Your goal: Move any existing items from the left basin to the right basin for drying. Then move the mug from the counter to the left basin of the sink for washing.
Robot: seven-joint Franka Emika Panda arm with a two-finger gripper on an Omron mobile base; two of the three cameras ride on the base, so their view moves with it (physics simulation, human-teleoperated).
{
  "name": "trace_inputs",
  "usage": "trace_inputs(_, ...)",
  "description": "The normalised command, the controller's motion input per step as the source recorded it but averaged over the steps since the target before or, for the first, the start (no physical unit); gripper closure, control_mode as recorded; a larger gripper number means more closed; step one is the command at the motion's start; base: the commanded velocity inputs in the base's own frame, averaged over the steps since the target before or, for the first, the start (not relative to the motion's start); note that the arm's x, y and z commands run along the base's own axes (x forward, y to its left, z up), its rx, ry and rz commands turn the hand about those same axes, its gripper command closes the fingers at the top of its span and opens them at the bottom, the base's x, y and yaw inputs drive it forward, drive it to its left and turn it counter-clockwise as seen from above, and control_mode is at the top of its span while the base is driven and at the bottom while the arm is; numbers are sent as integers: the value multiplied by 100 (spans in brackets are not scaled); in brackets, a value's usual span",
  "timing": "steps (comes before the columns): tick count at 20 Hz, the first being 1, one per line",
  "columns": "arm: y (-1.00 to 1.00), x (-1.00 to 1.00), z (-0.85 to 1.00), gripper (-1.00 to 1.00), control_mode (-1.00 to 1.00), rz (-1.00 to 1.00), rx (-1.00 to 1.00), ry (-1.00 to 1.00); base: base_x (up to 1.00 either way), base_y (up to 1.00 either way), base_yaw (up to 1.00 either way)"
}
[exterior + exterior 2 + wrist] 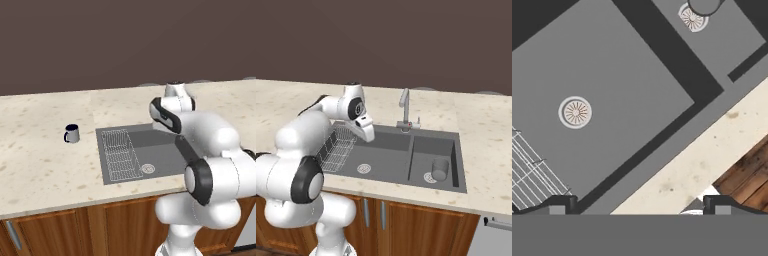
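Taking the sink (401, 131) as our landmark, nearest to us along its front edge runs the speckled bench (45, 170) over wooden cabinet fronts. Just above the sink's wider left basin (381, 155) hangs our claw (640, 202), its fingers spread wide with nothing between them, looking down on the round drain (575, 112) and a corner of the wire rack (120, 155). That basin holds nothing besides the rack. In the sink's narrower right basin (448, 150), the plain grey cup (440, 169) stands upright beside that basin's drain, so we judge the first step finished. The step in hand is the mug (71, 133), which stands upright on the bench well to the left of the sink, handle pointing away from it. Next we would need to swing the arm left across the rack, come down over the mug's rim or handle, and pinch it. At the sink's far edge rises the faucet (404, 111).
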Motion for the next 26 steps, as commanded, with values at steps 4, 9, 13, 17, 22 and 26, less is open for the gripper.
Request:
trace_inputs(4,95,0,11,-100,-100,-7,-7,3,0,0,0)
trace_inputs(9,96,0,4,-100,-100,-5,-7,2,0,0,0)
trace_inputs(13,79,2,0,-100,-100,-5,-5,3,0,0,0)
trace_inputs(17,2,0,-2,-100,-100,0,-1,1,0,0,0)
trace_inputs(22,21,0,0,-100,-100,0,-3,-2,0,0,0)
trace_inputs(26,38,6,-1,-100,-100,3,-3,-8,0,0,0)
